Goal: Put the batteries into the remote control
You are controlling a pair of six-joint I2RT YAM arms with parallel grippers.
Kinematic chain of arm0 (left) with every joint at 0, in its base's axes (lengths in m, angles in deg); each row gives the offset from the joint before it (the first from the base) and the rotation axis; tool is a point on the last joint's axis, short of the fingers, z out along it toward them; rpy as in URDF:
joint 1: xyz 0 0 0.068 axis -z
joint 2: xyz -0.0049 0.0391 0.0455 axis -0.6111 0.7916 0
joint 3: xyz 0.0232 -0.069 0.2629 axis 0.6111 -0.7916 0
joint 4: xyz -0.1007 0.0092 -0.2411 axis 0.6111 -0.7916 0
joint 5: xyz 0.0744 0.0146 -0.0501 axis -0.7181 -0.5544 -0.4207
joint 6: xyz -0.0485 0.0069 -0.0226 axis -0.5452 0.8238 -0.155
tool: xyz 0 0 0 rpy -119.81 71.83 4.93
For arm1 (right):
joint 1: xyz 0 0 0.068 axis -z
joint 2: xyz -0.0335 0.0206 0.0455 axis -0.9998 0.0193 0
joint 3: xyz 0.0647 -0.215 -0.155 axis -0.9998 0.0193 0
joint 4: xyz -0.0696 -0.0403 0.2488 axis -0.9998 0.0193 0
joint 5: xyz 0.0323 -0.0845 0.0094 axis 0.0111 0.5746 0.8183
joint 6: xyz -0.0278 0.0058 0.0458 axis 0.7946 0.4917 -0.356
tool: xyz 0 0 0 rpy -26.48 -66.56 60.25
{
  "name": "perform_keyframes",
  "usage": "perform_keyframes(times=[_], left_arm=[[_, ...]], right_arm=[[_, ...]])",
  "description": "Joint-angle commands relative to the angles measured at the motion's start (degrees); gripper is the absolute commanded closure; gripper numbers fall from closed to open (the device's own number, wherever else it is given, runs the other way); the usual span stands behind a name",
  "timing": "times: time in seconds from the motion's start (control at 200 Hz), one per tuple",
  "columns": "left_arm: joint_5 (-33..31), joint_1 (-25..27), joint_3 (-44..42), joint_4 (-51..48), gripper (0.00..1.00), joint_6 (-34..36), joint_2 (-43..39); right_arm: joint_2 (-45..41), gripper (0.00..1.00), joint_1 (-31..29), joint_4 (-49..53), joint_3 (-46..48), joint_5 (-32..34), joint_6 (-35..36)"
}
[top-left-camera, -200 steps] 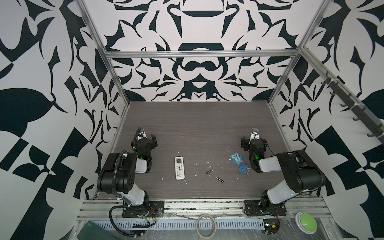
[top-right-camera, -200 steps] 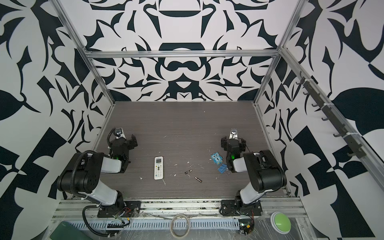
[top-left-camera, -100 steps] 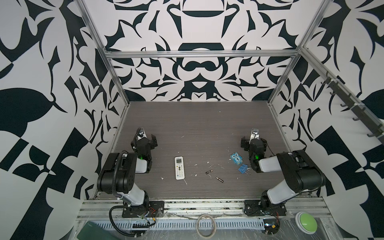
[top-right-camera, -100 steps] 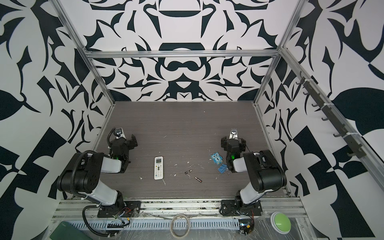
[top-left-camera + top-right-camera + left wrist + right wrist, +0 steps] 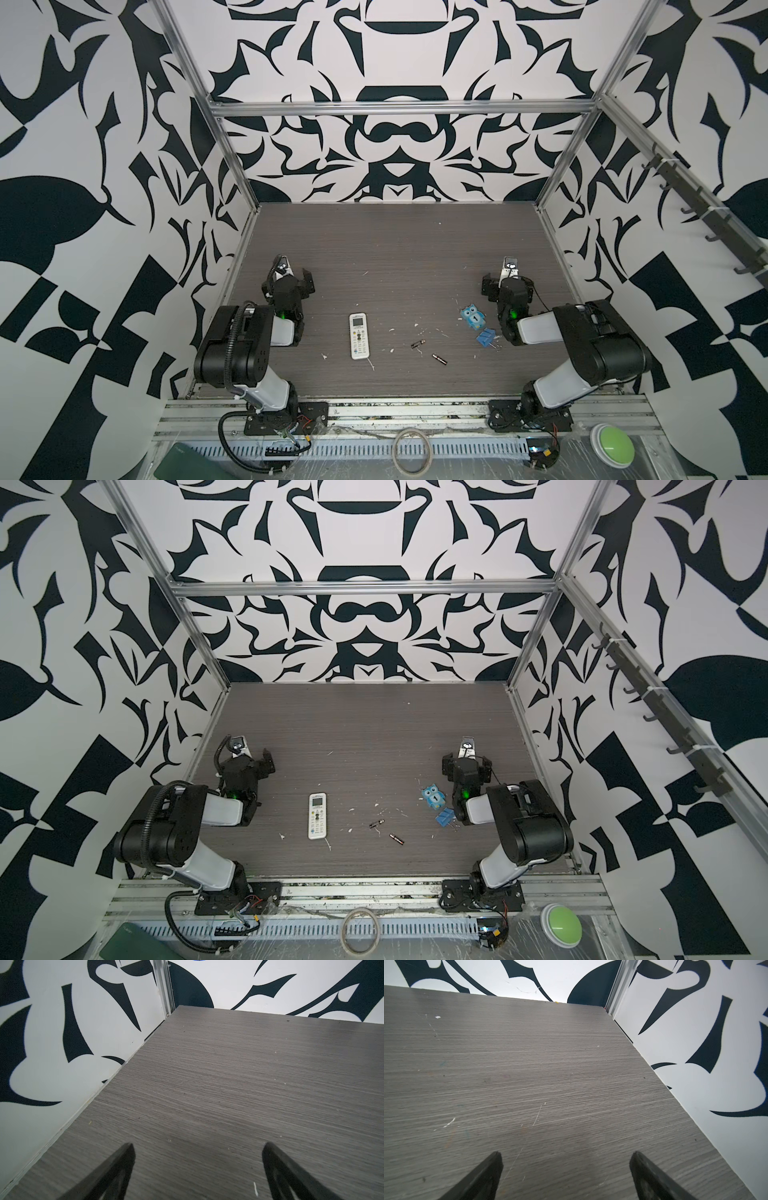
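remote control [image 5: 359,336] button labels, batteries [image 5: 418,343] polarity: too small

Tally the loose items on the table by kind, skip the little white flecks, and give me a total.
Remote control: 1
Batteries: 2
Blue owl figure: 1
Small blue binder clip: 1
Total: 5

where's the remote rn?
In both top views the remote control lies buttons up, left of centre on the table, between the left arm and the batteries, touching neither.
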Motion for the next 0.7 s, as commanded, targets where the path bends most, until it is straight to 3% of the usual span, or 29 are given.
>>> perform_keyframes(times=[0.0, 0.695], left_arm=[[0.02, -0.32, 1.08, 1.05, 0.01, -0.12, -0.46], [0.02, -0.25, 1.01, 1.11, 0.01, -0.14, -0.58]], right_arm=[[-0.98, 0.0, 0.24, -1.5, -0.65, 0.8, -0.55], [-1.16, 0.0, 0.22, -2.03, -0.5, 0.73, -0.36]])
